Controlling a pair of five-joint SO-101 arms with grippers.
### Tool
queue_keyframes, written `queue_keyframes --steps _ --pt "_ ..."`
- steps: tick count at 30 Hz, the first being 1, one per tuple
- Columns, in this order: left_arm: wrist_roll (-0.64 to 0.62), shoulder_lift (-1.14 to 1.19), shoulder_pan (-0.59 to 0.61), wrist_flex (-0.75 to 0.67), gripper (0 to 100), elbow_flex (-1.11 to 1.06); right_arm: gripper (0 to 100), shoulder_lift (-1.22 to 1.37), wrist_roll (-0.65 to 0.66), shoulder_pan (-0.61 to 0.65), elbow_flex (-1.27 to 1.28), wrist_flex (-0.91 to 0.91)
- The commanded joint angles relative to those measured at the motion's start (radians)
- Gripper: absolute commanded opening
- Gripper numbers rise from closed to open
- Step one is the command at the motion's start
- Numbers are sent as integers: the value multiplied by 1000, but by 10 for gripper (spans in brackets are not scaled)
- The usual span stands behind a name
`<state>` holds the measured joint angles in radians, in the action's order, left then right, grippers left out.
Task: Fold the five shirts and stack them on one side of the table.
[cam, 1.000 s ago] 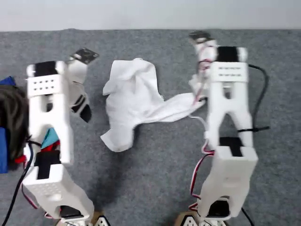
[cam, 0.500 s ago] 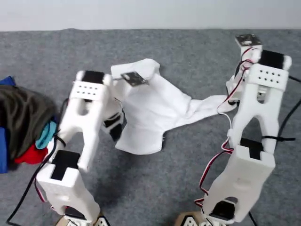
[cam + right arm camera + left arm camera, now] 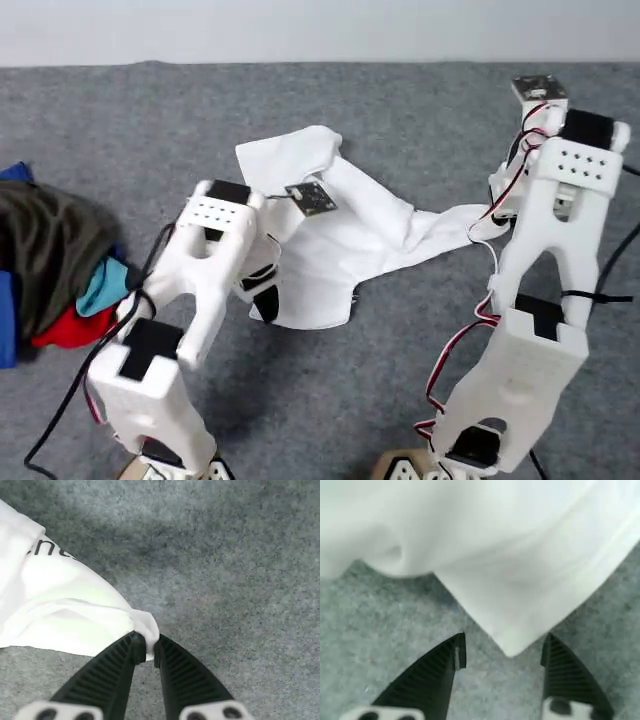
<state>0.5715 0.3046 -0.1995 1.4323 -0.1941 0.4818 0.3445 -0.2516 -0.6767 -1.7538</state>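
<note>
The right gripper (image 3: 148, 643) is pinching one end of the white shirt (image 3: 340, 235), with its fingers pressed together on the cloth. It has pulled this end outward, away from the other arm, so the shirt is now drawn out long from it but still rumpled. The left gripper (image 3: 504, 647) was standing apart from the shirt a second ago and has swung in over it. Its fingers are spread, and a corner of the hem lies just in front of them, between the two tips, not yet gripped. I judge that the shirt is being opened flat for folding, and closing on this corner would come next. A heap of other clothes (image 3: 55, 260) lies well apart on the outer side of the left arm, on the grey table (image 3: 400, 120)
</note>
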Motion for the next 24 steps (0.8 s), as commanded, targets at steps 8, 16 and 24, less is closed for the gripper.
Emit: queue_keyframes --steps 8,16,24 --pt "-48 163 -64 -6 216 111 9 -25 6 -13 -51 -41" --pt "-41 245 -66 98 1 220 9 -28 9 -18 -52 -42" --pt "-114 -43 -11 270 4 441 9 -157 9 -12 -52 -42"
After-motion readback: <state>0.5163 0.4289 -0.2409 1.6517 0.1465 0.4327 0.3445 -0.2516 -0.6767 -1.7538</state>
